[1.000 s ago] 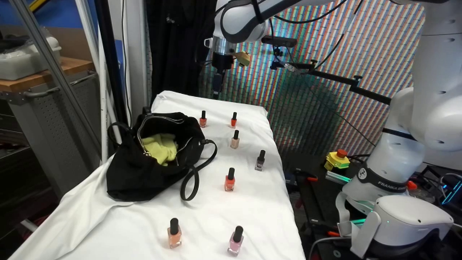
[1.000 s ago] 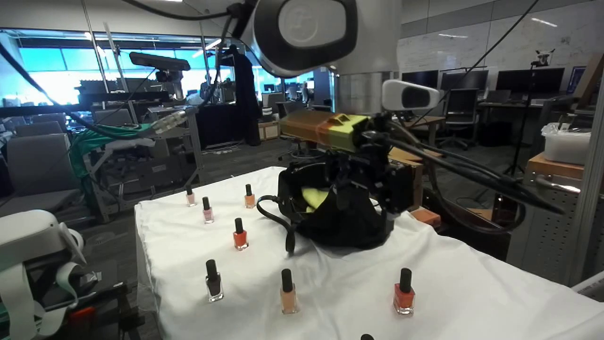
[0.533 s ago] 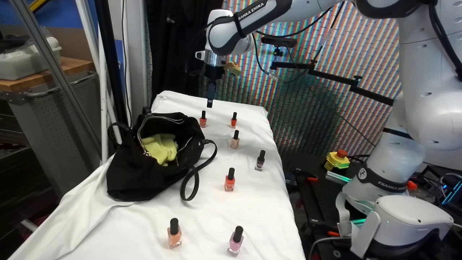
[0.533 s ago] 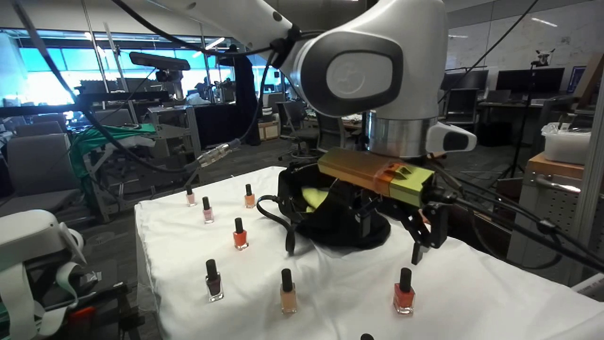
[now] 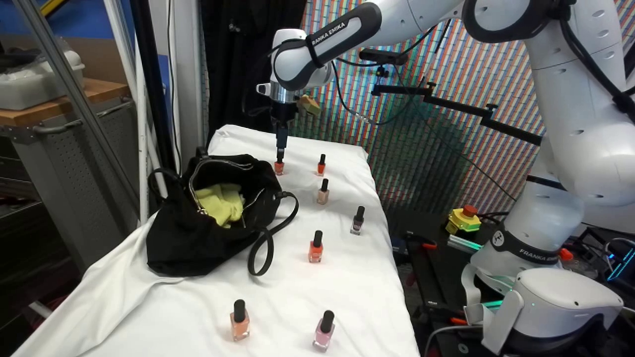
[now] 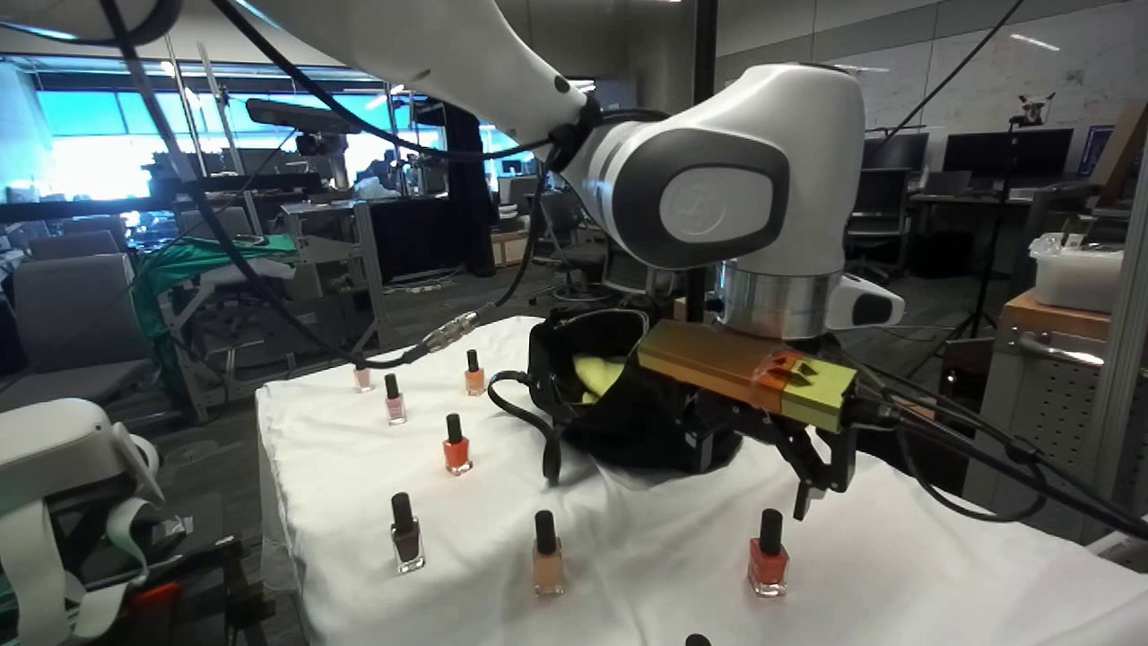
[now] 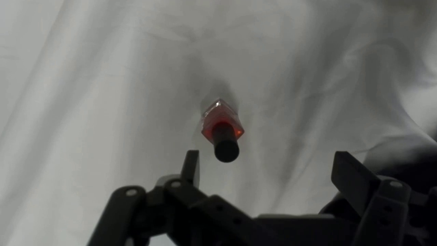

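Your tool (image 7: 266, 164) has come lower, nearer the red bottle (image 7: 223, 131), while everything on the white-draped surface (image 5: 357, 282) has kept its place. That bottle stands upright at 10 o'clock from the tool's centre in the wrist view. You have the tool released, its two fingers (image 7: 353, 177) spread wide and apart from it. Across both exterior views you count eight bottles. In an exterior view, from that red bottle, a second red bottle (image 5: 321, 166) stands at 3 o'clock, a beige bottle (image 5: 323, 194) and a dark bottle (image 5: 357, 223) at 4, a coral bottle (image 5: 316, 249) at 5, a pink bottle (image 5: 323, 334) and a peach bottle (image 5: 240, 323) near 6; an exterior view adds a pale pink bottle (image 6: 362, 380). One black bag (image 5: 198, 248), at 8 o'clock, holds one yellow-green cloth (image 5: 221, 203). You read "RANKA EMIKA" on the arm strip (image 5: 342, 29) at 1 o'clock and "FRANKA" on the base band (image 5: 523, 250) past 3.
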Motion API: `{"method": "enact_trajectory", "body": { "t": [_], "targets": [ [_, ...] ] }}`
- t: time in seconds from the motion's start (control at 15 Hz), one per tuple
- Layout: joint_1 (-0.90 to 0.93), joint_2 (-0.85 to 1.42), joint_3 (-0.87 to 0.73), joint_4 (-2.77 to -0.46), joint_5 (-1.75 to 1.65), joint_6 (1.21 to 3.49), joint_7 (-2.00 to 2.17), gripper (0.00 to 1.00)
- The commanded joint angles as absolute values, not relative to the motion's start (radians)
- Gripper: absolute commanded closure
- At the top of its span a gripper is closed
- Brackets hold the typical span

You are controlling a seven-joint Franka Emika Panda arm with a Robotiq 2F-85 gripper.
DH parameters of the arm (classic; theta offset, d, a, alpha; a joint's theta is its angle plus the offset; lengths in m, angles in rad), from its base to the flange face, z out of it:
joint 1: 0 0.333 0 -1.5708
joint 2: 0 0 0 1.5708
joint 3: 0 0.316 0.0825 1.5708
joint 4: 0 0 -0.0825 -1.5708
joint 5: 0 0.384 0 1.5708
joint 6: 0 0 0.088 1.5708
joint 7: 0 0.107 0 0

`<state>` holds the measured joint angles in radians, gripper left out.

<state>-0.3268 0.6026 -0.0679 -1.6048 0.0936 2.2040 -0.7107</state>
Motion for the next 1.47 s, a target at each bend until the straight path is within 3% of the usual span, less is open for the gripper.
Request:
{"method": "enact_trajectory", "body": {
  "t": [0.0, 1.4],
  "targets": [
    [-0.338, 0.649, -0.069, -1.528, 0.073, 2.176, -0.688, 0.0],
    [-0.309, 0.787, -0.1, -1.408, 0.057, 2.104, -0.221, 0.0]
  ]
}}
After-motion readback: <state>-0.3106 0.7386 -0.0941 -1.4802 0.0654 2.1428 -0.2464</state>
